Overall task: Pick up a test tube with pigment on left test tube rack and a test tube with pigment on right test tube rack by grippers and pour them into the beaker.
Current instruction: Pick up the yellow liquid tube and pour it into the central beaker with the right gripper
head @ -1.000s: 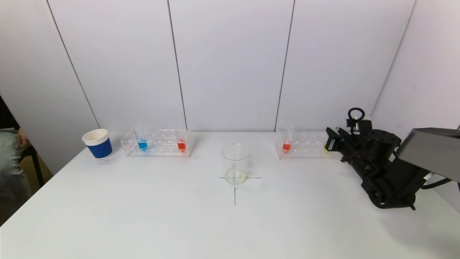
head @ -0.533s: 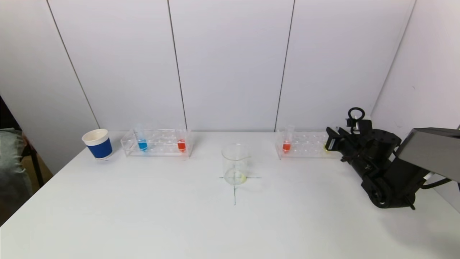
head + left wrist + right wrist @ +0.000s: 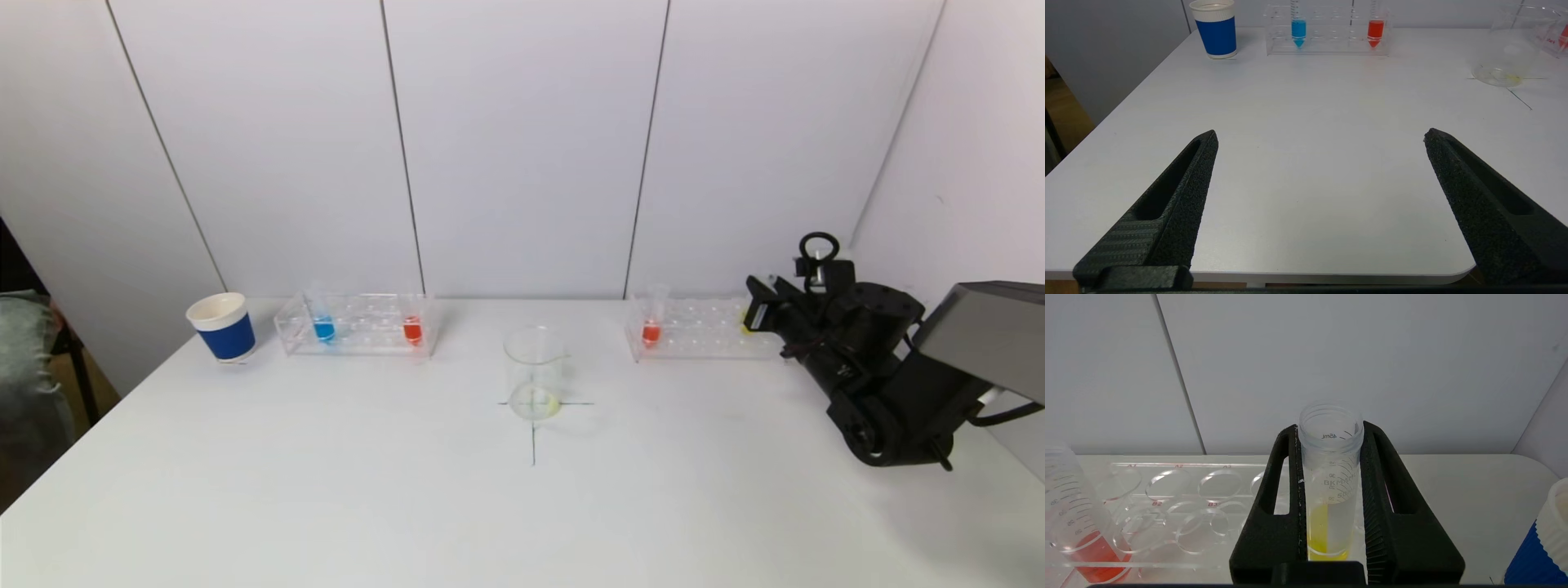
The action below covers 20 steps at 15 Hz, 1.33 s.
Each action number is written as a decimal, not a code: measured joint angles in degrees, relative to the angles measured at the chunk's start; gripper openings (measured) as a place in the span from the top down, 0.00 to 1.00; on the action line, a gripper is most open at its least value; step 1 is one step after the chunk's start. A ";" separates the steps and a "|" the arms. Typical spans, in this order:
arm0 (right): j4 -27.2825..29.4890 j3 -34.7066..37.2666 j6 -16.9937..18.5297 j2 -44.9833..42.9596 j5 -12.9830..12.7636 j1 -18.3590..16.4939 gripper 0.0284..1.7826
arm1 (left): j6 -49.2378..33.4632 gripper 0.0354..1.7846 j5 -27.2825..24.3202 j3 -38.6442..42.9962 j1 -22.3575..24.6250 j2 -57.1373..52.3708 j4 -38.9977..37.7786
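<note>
The right pincer (image 3: 1331, 522) is clenched on the yellow test tube (image 3: 1329, 486), which is held upright at the 3 o'clock end of the right test tube rack (image 3: 700, 328); its yellow pigment fills only the bottom. An orange-red test tube (image 3: 651, 331) is seated at the 9 o'clock end of that rack. The beaker (image 3: 534, 372) is placed at the tabletop (image 3: 326, 490) centre on a drawn cross, with a trace of yellow at its base. At about 10 o'clock from the beaker, the left test tube rack (image 3: 359, 325) is seen with a blue test tube (image 3: 323, 327) and a red test tube (image 3: 412, 328). A blue paper cup (image 3: 221, 327) is set just beside that rack at 9 o'clock. The left pincer (image 3: 1318, 196) is spread wide and released, over the tabletop's near edge, well apart from the racks.
</note>
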 joint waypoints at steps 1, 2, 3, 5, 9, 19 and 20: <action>0.02 0.00 -0.04 -0.33 0.00 -0.02 0.76 | -0.01 0.01 0.00 0.00 0.00 0.00 0.00; 0.02 0.00 -0.06 -0.67 0.00 -0.02 0.76 | -0.01 0.01 0.00 0.00 0.00 0.00 0.00; 0.02 -0.02 -0.06 -1.07 0.02 -0.06 0.76 | -0.01 0.01 0.00 0.00 0.02 0.00 0.00; 0.00 0.02 -0.06 -1.90 0.02 -0.17 0.76 | -0.01 0.01 0.00 0.00 0.00 0.00 0.00; 0.02 0.57 -0.04 -3.58 0.04 -0.30 0.76 | 0.00 0.01 0.00 0.00 0.00 0.00 0.00; 8.01 -0.06 -0.32 -14.69 0.33 1.66 0.76 | -0.01 0.01 0.00 0.00 0.02 0.00 0.00; 10.44 -0.68 -0.48 -16.27 0.52 2.15 0.76 | -0.01 0.01 0.00 0.00 0.02 0.00 0.00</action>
